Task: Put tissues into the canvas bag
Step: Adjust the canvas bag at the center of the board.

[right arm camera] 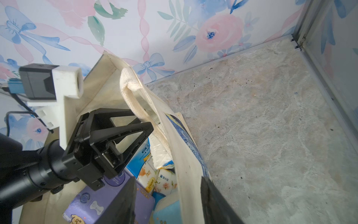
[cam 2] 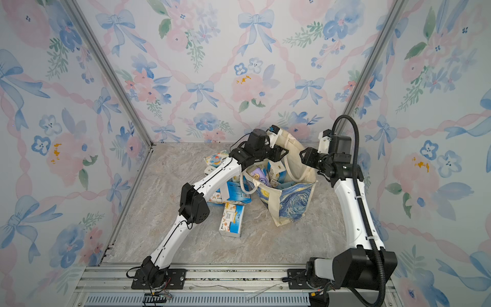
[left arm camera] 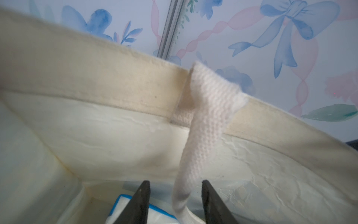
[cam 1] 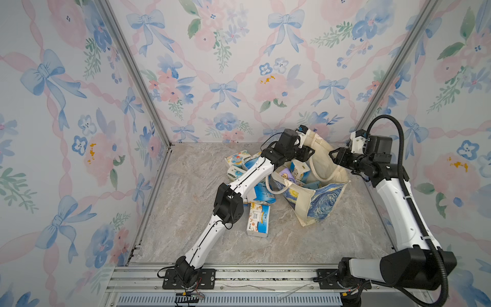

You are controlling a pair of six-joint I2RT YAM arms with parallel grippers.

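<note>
Left claw (left arm camera: 175, 201) hangs inside the mouth of the large cream canvas bag (cam 1: 320, 203) with the blue-and-yellow swirl print. Its jaws are apart and grip nothing, and a cream woven handle (left arm camera: 203, 116) dangles between them. Right claw (right arm camera: 167, 179), also parted, sits with one finger either side of the bag's printed wall, not closed on it. Within the bag lie a lavender tissue pack (right arm camera: 96, 201) and several blue-and-white tissue packs (right arm camera: 139, 157). More such packs (cam 1: 259, 218) lie heaped on the marbled grey tabletop (cam 1: 292, 247) just beside the bag.
</note>
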